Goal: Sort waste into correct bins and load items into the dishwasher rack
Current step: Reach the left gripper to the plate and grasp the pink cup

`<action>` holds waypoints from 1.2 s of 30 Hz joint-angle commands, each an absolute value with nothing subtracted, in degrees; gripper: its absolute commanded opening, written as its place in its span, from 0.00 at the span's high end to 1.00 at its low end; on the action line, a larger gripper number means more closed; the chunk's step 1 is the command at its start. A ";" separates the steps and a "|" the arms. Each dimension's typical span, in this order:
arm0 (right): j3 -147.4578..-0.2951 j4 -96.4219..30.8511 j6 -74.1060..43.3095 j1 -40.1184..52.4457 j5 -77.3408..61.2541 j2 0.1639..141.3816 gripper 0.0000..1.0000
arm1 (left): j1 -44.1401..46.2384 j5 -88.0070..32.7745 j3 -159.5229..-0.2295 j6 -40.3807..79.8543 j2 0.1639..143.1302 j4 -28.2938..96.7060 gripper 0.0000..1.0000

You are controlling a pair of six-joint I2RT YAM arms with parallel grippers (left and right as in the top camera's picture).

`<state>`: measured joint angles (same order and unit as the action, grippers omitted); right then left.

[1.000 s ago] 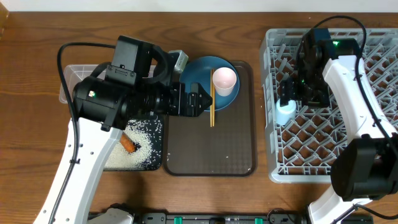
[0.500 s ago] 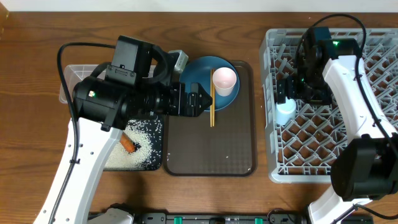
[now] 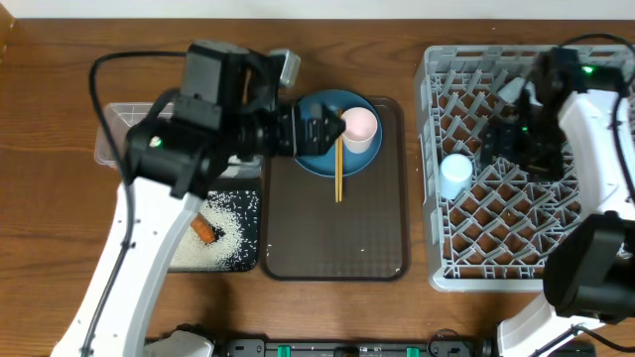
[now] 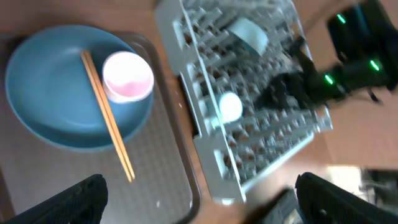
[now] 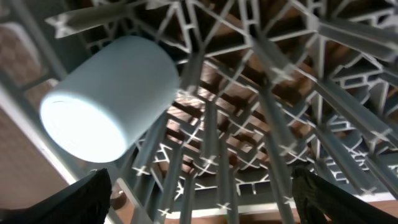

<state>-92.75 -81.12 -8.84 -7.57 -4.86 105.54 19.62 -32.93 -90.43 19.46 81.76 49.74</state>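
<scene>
The light-blue cup [image 3: 455, 176] stands upside down at the left edge of the grey dishwasher rack [image 3: 536, 268]. My right gripper [image 3: 516, 139] hovers open and empty to its right; in the right wrist view the cup [image 5: 109, 102] lies up and left of the gripper [image 5: 202, 193]. My left gripper [image 3: 319, 132] is open and empty over the dark-blue plate [image 3: 332, 159]. That plate [image 4: 50, 93] carries the pinkish-white cup [image 4: 127, 76] and the wooden chopsticks [image 4: 109, 118]. A white bowl [image 3: 511, 89] shows in the rack's far part.
The plate rests on a dark brown serving tray [image 3: 337, 238]. Left of it, a black tray [image 3: 253, 260] holds rice grains [image 3: 226, 233] and an orange carrot [image 3: 204, 230]. A clear tub [image 3: 114, 124] lies partly under my left arm.
My right gripper has let go of the light-blue cup and pulled away to the right; the cup stays in the rack. My left arm has swung toward the table's back, over the plate.
</scene>
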 commanded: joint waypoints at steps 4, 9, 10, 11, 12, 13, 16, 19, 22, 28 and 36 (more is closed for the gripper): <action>-92.44 -82.35 -9.52 -9.19 -7.92 105.38 0.07 | 22.59 -26.30 -90.11 25.58 92.51 41.21 0.02; -92.44 -82.81 -9.37 -9.15 -7.92 105.38 0.09 | 23.22 -22.61 -90.11 30.41 101.97 34.22 0.33; -92.44 -82.87 -9.37 -9.15 -7.92 105.38 0.11 | 23.22 -22.63 -90.11 31.59 103.90 32.82 0.43; -92.44 -82.87 -9.37 -9.13 -7.92 105.38 0.13 | 23.22 -22.61 -90.11 32.27 105.47 31.90 0.50; -92.44 -82.87 -9.37 -9.08 -7.92 105.38 0.13 | 23.22 -22.63 -90.11 32.40 106.94 31.07 0.56; -92.44 -82.87 -9.37 -8.99 -7.92 105.38 0.14 | 23.22 -22.61 -90.11 32.77 108.77 30.20 0.57; -92.44 -82.85 -9.37 -8.93 -7.92 105.38 0.14 | 23.22 -22.63 -90.11 33.39 112.64 29.41 0.57; -92.44 -82.87 -9.37 -8.93 -7.94 105.38 0.14 | 23.22 -22.63 -90.11 33.36 115.61 29.45 0.57; -92.44 -82.94 -9.37 -8.93 -7.94 105.38 0.14 | 23.24 -22.63 -90.11 33.34 117.40 29.87 0.57; -92.44 -82.91 -9.37 -8.93 -7.97 105.38 0.14 | 23.24 -22.61 -90.11 33.30 118.54 30.24 0.64; -92.44 -83.05 -9.37 -8.93 -7.94 105.38 0.13 | 23.22 -19.84 -90.11 33.30 118.54 30.83 0.80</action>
<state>-92.73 -82.89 -8.97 -9.02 -7.55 105.54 23.27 -21.80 -90.43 33.30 118.32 30.55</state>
